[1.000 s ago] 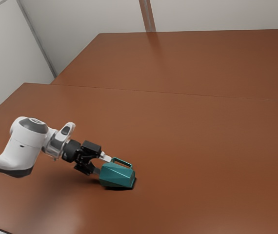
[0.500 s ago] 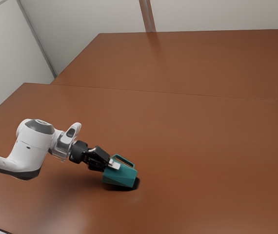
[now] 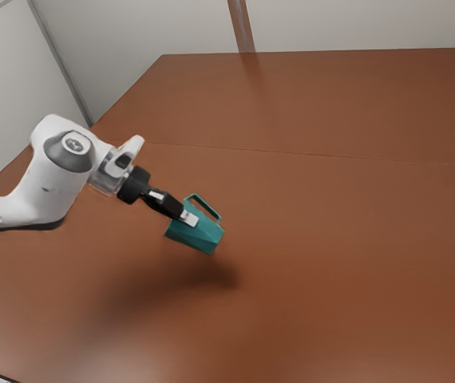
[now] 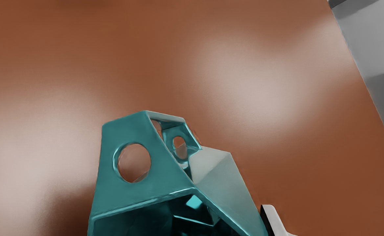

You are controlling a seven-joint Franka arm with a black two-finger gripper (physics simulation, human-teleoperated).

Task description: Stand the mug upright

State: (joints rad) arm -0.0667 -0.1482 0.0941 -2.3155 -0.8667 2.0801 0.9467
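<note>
In the exterior view my gripper (image 3: 189,218) is shut on the teal mug (image 3: 199,235), which hangs tilted above the brown table, its handle (image 3: 204,207) on the upper side. The mug's base end points away from the hand, down toward the exterior view's right. In the wrist view the mug (image 4: 224,186) shows its open mouth toward the hand, dark inside. One finger of the gripper (image 4: 273,219) lies against the mug's side there; the other finger is hidden behind the mug.
The brown table (image 3: 331,263) spreads below and around the mug, with a shadow under the arm and mug. A second brown surface (image 3: 307,96) adjoins its far side, before pale walls. Past a table edge in the wrist view is grey floor (image 4: 369,42).
The fingers have closed on the mug, and my hand has raised it from the table. The mug has tilted further, base end down, and its shadow now lies apart from it.
</note>
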